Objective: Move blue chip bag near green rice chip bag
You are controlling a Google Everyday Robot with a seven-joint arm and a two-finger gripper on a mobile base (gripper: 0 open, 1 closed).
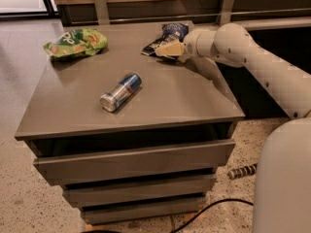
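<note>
The blue chip bag (171,33) lies on the grey cabinet top (160,96) at the far right. The green rice chip bag (76,42) lies at the far left corner, well apart from the blue one. My gripper (166,49) reaches in from the right on a white arm (252,57). It sits low at the near edge of the blue bag, touching or overlapping it and hiding part of it.
A blue-and-silver drink can (121,91) lies on its side in the middle of the top, between the two bags and nearer the front. Drawers are below. A wooden wall with metal brackets (101,4) runs behind. A cable (241,171) lies on the floor at right.
</note>
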